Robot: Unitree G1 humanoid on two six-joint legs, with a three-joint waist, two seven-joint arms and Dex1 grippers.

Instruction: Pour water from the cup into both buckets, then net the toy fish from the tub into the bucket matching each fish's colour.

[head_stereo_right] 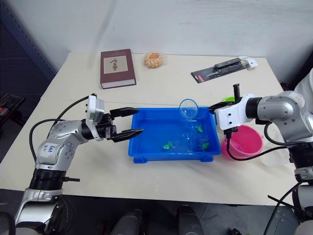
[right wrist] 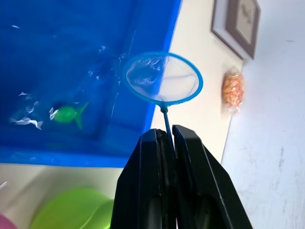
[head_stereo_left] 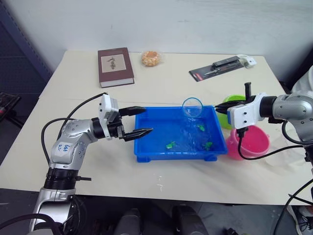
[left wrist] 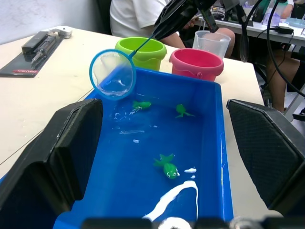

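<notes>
A dark red book (head_stereo_left: 115, 66) with a pale picture on its cover lay flat near the far left part of the cream table (head_stereo_left: 73, 112). Just beside it, toward the middle of the far edge, sat a small clear packet of orange snacks (head_stereo_left: 151, 58). Further right along the far side lay a long black card with red trim holding a dark tool (head_stereo_left: 218, 67), with a small white block (head_stereo_left: 247, 61) at its far end.
</notes>
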